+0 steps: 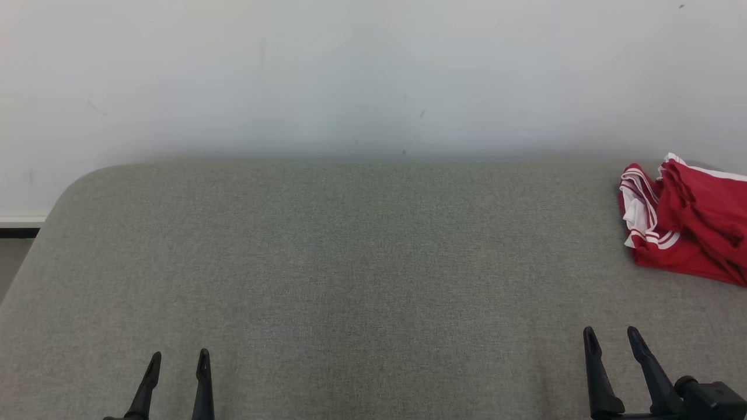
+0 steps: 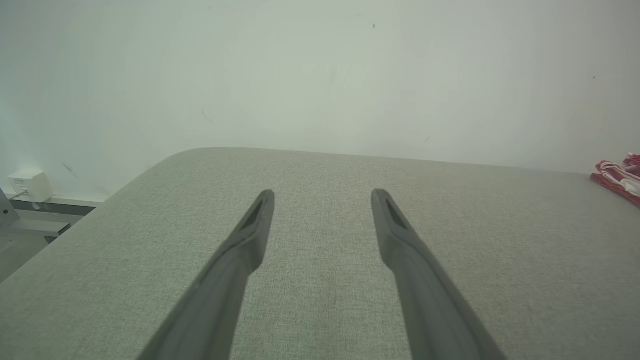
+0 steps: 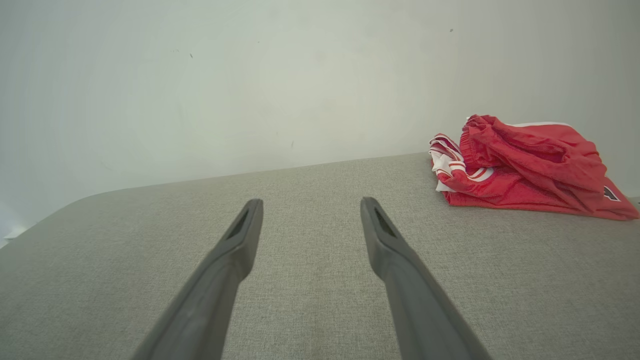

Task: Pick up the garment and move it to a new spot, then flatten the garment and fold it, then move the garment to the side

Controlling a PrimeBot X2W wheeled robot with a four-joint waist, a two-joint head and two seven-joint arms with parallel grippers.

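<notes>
Right gripper [image 1: 611, 331] spread and empty, garment [image 1: 694, 224] well beyond, rightward

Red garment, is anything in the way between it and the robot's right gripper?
No, nothing visible. Just bare grey surface lies between the open right gripper and the garment, which sits crumpled ahead and to its right.
</notes>
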